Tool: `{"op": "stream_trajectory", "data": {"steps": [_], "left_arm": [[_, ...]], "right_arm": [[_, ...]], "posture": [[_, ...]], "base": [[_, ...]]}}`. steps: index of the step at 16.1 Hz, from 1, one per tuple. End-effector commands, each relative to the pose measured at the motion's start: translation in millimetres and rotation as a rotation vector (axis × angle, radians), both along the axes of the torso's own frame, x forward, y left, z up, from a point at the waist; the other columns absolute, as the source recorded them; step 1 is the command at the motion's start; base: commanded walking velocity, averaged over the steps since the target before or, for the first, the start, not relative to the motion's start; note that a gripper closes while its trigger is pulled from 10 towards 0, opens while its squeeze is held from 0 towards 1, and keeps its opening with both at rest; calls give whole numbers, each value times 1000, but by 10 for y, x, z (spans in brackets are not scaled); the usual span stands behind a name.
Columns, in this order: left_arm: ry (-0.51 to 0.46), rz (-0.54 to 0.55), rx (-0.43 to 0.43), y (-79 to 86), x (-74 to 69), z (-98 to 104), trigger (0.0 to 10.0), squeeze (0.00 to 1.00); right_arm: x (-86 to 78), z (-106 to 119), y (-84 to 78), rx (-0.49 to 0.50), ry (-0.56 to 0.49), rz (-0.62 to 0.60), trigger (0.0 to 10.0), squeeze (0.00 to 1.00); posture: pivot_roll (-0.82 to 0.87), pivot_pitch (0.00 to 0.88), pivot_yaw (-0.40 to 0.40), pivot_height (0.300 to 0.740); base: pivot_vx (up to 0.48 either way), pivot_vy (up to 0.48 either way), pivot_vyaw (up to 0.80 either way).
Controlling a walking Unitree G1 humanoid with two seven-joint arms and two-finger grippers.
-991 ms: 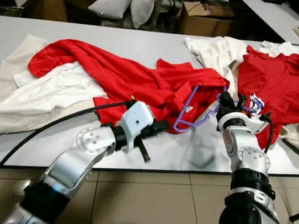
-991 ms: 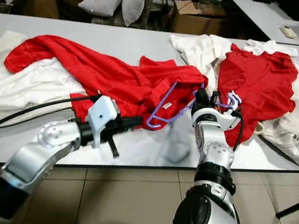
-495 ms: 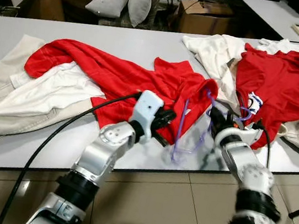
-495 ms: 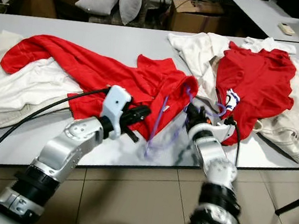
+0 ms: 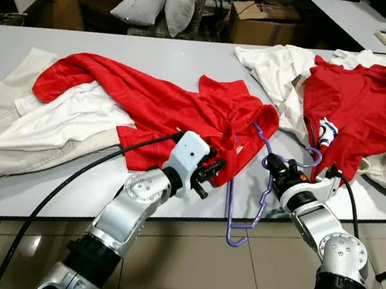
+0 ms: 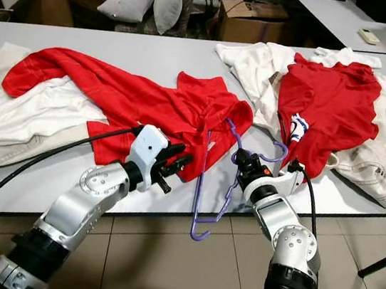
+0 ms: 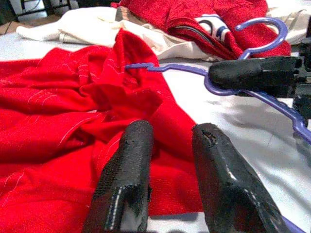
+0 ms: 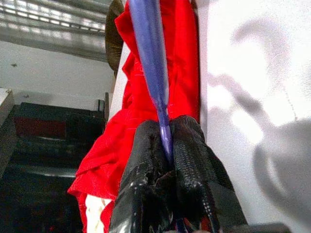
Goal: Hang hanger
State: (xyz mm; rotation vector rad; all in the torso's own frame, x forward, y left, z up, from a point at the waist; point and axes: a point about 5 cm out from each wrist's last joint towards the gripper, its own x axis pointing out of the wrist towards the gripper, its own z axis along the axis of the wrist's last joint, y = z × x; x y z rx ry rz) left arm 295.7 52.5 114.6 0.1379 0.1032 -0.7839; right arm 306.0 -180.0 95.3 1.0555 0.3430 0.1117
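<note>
Left eye view: the right gripper (image 5: 276, 165) sits just over the near edge of the white table (image 5: 155, 53), its two black fingers pinched tight on a purple plastic hanger (image 5: 254, 196). The hanger's hook curls up beside the gripper, while its body droops past the table edge and dangles in front of the tiled floor (image 5: 231, 279). One arm of the hanger reaches up into the collar of the long red shirt (image 5: 156, 100) spread across the middle of the table.

The left gripper (image 5: 209, 174) hovers close to that same collar, just beside the hanger but not touching it. In the left wrist view its fingers (image 7: 129, 174) stand a narrow way apart with nothing between them, pointing at the red cloth and the purple bar beyond.

In the right wrist view the purple bar runs straight out from between the clamped fingers (image 8: 194, 160), with red cloth behind it.

A cream garment (image 5: 45, 124) lies under the red shirt at the robot's left. At its right a second red shirt (image 5: 357, 103) rests on a pile of white clothes (image 5: 276, 63). Behind the table stand two grey cushions (image 5: 158, 7) and a cardboard box (image 5: 264, 21).
</note>
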Motion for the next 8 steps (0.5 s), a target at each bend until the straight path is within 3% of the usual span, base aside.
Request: {"op": "stream_trajectory", "data": {"steps": [1,2,5,7,8], "left_arm": [[-16,-29,40,-42,-77,-58,10000,325],[-19,-26,34,-52,-96,-61,10000,0],[-6,-54,-20,-68,-131,-34,10000,0],[2,-74,-8,-70,-154,-59,10000,0],[23,-17,-2,-66,-92,-97,10000,0]], "right_arm": [[-25,35,-34,-9,-2,-6,10000,0],[-27,40,-25,-8,-3,-5,10000,0],[-19,43,4,-2,-4,-2,10000,0],[-11,47,19,2,-5,-1,10000,0],[-5,54,23,7,-7,-3,10000,0]], "posture": [[-101,8,47,740],[-97,8,46,740],[-90,8,42,740],[-87,8,41,740],[-88,6,43,740]], "base": [[0,0,0],[0,0,0],[0,0,0],[0,0,0],[0,0,0]]}}
